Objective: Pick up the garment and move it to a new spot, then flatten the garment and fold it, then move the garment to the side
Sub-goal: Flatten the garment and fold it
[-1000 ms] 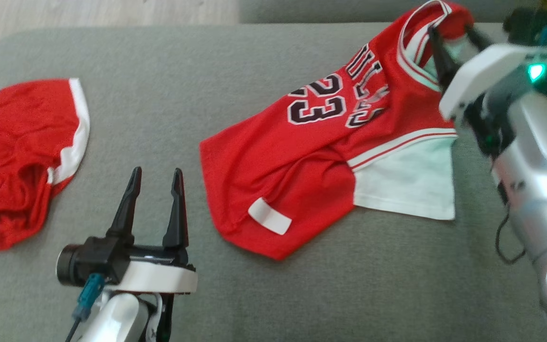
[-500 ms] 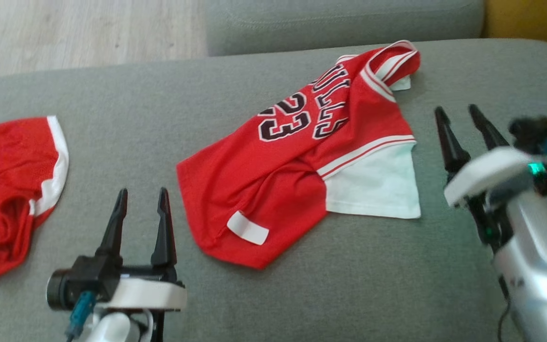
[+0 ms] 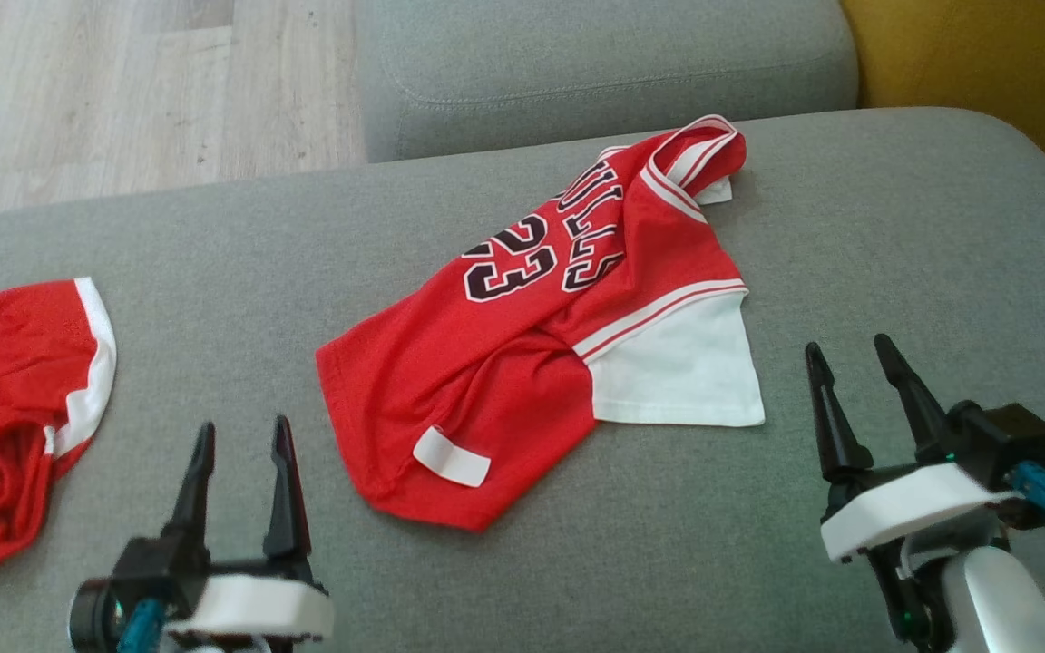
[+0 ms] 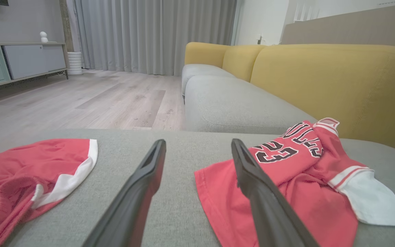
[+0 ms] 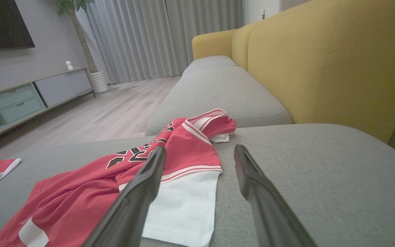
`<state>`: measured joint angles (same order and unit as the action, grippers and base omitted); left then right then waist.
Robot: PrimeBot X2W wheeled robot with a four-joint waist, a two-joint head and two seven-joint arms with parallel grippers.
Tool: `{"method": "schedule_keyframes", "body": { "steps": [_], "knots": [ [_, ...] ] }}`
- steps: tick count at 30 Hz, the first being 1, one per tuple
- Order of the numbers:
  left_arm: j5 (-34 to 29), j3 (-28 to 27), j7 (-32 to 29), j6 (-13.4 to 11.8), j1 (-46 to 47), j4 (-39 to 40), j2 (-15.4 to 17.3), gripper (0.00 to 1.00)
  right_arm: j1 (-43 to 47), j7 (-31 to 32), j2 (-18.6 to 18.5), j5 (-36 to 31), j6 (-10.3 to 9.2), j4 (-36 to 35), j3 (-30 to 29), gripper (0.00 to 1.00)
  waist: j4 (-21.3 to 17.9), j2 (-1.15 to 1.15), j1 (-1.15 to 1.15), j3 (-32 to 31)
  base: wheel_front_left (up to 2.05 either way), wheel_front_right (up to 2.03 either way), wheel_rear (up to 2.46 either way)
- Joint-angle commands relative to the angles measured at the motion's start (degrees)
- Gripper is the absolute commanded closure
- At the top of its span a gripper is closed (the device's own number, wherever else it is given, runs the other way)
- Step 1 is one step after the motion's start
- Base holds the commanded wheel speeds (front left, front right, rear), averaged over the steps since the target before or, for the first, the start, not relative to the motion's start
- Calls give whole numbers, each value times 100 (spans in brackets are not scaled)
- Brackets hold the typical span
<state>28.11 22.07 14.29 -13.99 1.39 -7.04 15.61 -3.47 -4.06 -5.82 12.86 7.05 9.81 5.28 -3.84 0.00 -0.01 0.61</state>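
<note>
The garment, a red jersey (image 3: 522, 363) with "23" and white trim, lies crumpled in the middle of the grey sofa seat (image 3: 894, 227), a white inner panel turned out at its right side. It also appears in the left wrist view as the jersey (image 4: 303, 161) and in the right wrist view as the jersey (image 5: 81, 195). My left gripper (image 3: 243, 426) hovers open near the jersey's lower left corner, empty. My right gripper (image 3: 847, 346) stands open and empty just right of the white panel. Both sets of fingers point toward the sofa's far end.
Red shorts with a white band (image 3: 5, 408) lie bunched at the seat's left edge. A second grey cushion (image 3: 595, 73) adjoins the far side. The yellow backrest (image 3: 967, 54) rises at the right, and wooden floor (image 3: 123, 91) lies beyond the left side.
My right gripper has drawn back from the jersey's collar to the lower right, still open. The head camera has moved, shifting the whole picture. The jersey lies where it was.
</note>
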Motion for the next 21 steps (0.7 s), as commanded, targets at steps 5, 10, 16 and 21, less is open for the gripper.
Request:
{"method": "schedule_keyframes", "body": {
  "steps": [5,10,16,21],
  "knots": [
    [-109,-291,71,79,7,79,11,0,40,296,86,-147,44,-606,-50,0,-13,0,1,-57,0,0,0],
    [-141,-308,71,121,-23,58,14,0,171,470,170,-93,44,-814,-187,0,-3,0,1,-36,0,0,0],
    [-143,-220,46,193,31,18,-16,0,198,538,201,-96,44,-925,-225,0,18,0,1,31,0,0,0],
    [-114,129,-278,359,154,-174,-193,0,186,604,219,-90,44,-976,-190,0,57,0,1,101,0,0,0]
  ]
}}
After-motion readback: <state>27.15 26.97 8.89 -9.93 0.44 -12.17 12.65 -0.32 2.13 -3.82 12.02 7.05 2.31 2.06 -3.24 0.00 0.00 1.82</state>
